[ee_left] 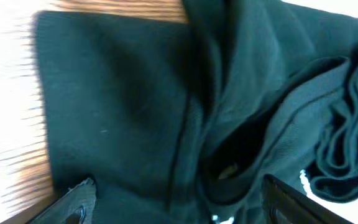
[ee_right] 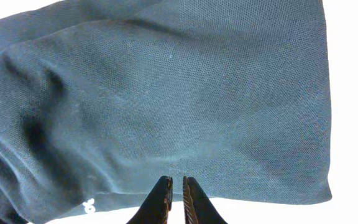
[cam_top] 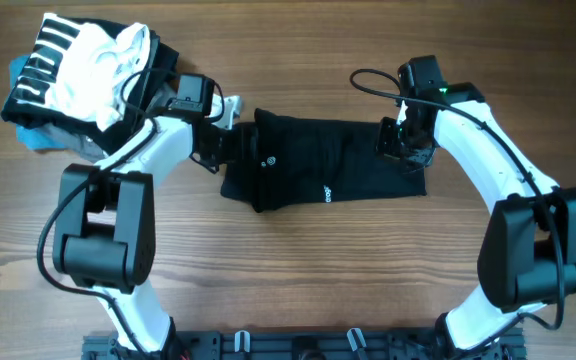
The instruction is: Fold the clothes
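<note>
The black T-shirt lies folded into a long strip across the middle of the wooden table, with a tiny white logo and small white print facing up. My left gripper is at the strip's left end. In the left wrist view it is open, its fingers wide apart over bunched black fabric. My right gripper is over the strip's right end. In the right wrist view its fingers are closed together at the edge of smooth, flat fabric, and I see no cloth drawn between them.
A pile of other garments sits at the back left: a white one with black stripes on top of blue and grey ones. A dark rack runs along the table's front edge.
</note>
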You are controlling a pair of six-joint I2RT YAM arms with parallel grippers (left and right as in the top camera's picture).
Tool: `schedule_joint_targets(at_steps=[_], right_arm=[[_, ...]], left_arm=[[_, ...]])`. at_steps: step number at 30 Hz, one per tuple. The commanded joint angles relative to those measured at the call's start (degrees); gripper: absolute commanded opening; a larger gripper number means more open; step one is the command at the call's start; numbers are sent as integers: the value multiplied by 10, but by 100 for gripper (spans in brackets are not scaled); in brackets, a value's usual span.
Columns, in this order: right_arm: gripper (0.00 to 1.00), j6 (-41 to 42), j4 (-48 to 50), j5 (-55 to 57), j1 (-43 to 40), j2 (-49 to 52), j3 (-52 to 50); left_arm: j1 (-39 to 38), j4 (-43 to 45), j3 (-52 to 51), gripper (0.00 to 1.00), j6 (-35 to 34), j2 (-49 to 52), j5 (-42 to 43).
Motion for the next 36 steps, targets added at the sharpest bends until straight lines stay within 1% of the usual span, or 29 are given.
schedule_joint_targets(at_steps=[1, 2, 3, 5, 7, 8, 9, 11, 12, 14, 15, 17, 18, 19, 22, 25, 31, 32, 33, 34, 35, 36], right_arm=[[11, 21, -6, 17, 1, 32, 1], [11, 41, -7, 17, 1, 40, -1], [11, 42, -2, 10, 1, 50, -3], [11, 42, 4, 9, 1, 67, -4], [10, 40, 6, 9, 1, 78, -8], [10, 39, 7, 9, 1, 84, -8], [10, 38, 6, 9, 1, 86, -8], [8, 35, 1, 9, 1, 85, -7], [7, 21, -8, 10, 1, 84, -7], [7, -7, -29, 9, 1, 61, -3], [7, -14, -30, 9, 1, 47, -3], [7, -22, -26, 9, 1, 31, -3], [7, -21, -23, 9, 1, 31, -3], [7, -21, -13, 3, 1, 33, -4], [7, -15, 13, -14, 1, 33, -7], [7, 22, 26, -12, -5, 33, -7], [7, 27, 16, -13, -54, 33, -7], [7, 25, 13, -13, -64, 33, -7], [7, 23, 10, -13, -71, 33, -7], [7, 14, 4, -13, -79, 33, -7], [7, 3, 3, -12, -80, 33, -7], [8, -7, 3, -13, -80, 33, -7]], left_arm=[[-32, -1, -5, 77, 41, 27, 35], [-40, 0, -5, 75, 41, 28, 35], [-50, 1, -5, 71, 41, 29, 28], [-60, 2, -5, 60, 41, 29, 22], [-61, -1, -5, 33, 41, 29, 23], [-59, -4, -4, 14, 40, 29, 23], [-56, -17, -1, 4, 40, 24, 23], [-43, -75, 26, 4, 41, 2, 2], [-36, -116, 53, 4, 41, -14, -30], [-28, -216, 142, 4, 45, -52, -117], [-28, -244, 178, 4, 53, -62, -136], [-35, -275, 237, 4, 60, -70, -136], [-46, -280, 265, 4, 60, -71, -136], [-59, -276, 271, 4, 60, -71, -136], [-99, -272, 271, 4, 60, -64, -137], [-130, -256, 271, 4, 60, -52, -137], [-196, -233, 271, 7, 60, 10, -136], [-212, -225, 271, 10, 60, 27, -136], [-222, -219, 271, 16, 57, 36, -136], [-249, -201, 271, 31, 56, 53, -136], [-263, -192, 271, 49, 56, 57, -137], [-277, -185, 271, 61, 56, 57, -137]])
